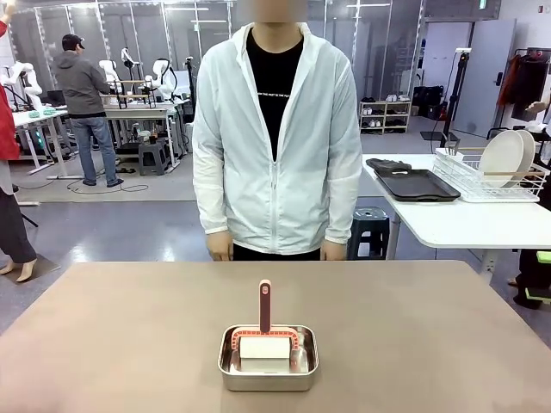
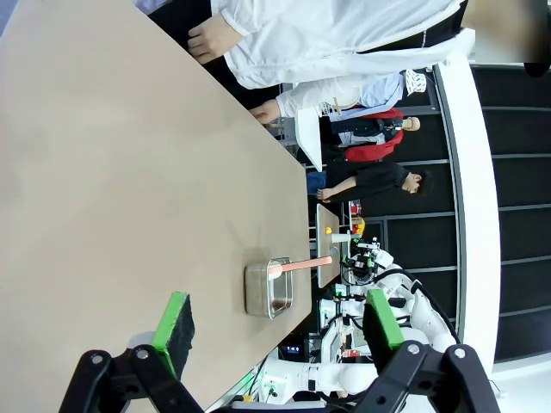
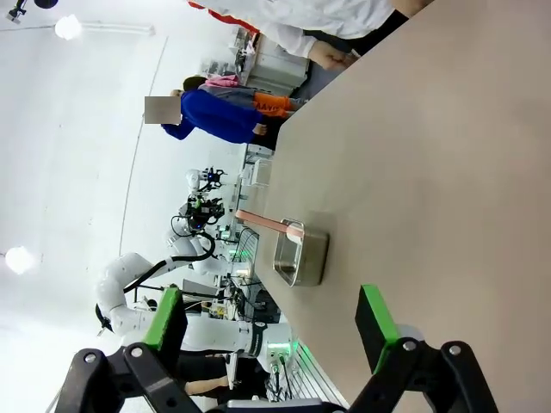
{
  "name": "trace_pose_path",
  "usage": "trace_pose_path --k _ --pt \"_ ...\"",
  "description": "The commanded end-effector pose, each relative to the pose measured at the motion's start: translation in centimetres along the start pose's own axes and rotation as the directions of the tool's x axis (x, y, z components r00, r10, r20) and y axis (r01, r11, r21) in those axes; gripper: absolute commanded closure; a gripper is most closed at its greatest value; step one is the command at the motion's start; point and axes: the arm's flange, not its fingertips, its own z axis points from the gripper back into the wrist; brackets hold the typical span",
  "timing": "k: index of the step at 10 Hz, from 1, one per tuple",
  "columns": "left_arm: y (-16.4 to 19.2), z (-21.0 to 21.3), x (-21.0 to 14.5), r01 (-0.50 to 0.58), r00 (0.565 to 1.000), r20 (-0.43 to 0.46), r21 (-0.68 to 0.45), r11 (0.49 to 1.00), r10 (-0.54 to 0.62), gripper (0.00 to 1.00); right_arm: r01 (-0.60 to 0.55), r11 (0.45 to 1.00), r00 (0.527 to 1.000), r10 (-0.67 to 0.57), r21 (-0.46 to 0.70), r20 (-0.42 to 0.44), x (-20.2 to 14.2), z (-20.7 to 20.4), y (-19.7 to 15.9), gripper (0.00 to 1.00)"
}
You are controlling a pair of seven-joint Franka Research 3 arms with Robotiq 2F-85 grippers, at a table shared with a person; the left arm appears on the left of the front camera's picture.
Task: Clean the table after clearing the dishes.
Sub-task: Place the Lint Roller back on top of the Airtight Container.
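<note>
Front view: a steel pan [image 1: 268, 366] holding a brush [image 1: 265, 323] sits on the table [image 1: 430, 335]; both grippers gape apart.

Grey floor [image 1: 129, 228] through the middle of the frame. White side table [image 1: 465, 224] at right carries a dark tray [image 1: 417, 184] and a wire dish rack [image 1: 491, 176]. Black stool [image 1: 372, 228] beside it. Glass partitions [image 1: 155, 34] across the upper left.
</note>
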Motion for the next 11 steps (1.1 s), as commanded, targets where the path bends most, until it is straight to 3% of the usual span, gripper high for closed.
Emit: trace_pose_path --k 1,11 --pt "-0.46 0.34 -0.16 -0.011 1.000 0.003 -0.001 1.000 0.011 0.00 -0.007 1.000 1.000 0.008 0.008 -0.005 -0.26 0.30 0.54 0.00" --pt "-0.46 0.34 -0.16 -0.011 1.000 0.003 -0.001 1.000 0.011 0.00 -0.007 1.000 1.000 0.008 0.008 -0.005 -0.26 0.30 0.54 0.00"
